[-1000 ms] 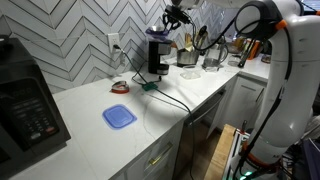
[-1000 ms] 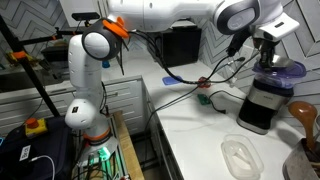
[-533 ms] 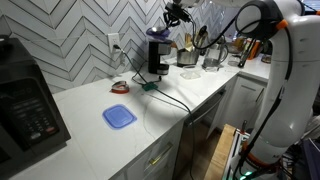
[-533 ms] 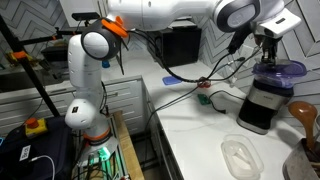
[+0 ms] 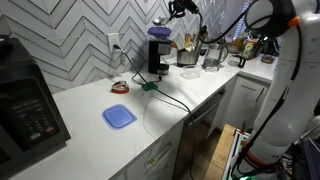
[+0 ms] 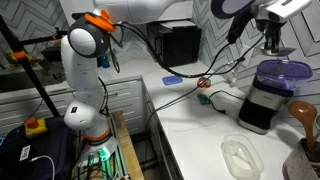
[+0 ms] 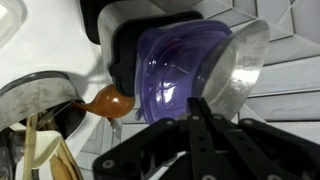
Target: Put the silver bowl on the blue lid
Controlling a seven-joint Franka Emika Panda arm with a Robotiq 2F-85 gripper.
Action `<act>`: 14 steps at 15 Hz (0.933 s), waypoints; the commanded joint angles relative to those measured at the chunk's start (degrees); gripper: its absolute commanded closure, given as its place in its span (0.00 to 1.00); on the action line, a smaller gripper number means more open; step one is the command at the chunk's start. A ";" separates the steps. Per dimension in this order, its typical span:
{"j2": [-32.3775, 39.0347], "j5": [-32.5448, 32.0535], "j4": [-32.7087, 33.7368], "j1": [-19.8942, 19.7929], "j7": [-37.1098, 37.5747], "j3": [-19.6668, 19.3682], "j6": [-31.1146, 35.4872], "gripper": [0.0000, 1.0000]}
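Pincer (image 7: 198, 108) clamped on silver bowl (image 7: 240, 65) rim, above coffee maker (image 6: 265, 105), blue lid (image 5: 118, 117) well apart

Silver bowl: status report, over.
Gripper shut on silver bowl rim, high above coffee maker. Blue lid bare on counter, well away. Black cable lies between.

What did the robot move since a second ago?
The hand went up, away from the black coffee maker with the purple top, carrying the small shiny silver metal bowl tilted by its rim. The flat blue plastic lid stayed where it was on the white counter, and so did the coffee maker.
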 commanded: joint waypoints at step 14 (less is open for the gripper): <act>-31.13 1.55 -35.47 9.52 -19.65 4.31 -22.27 0.99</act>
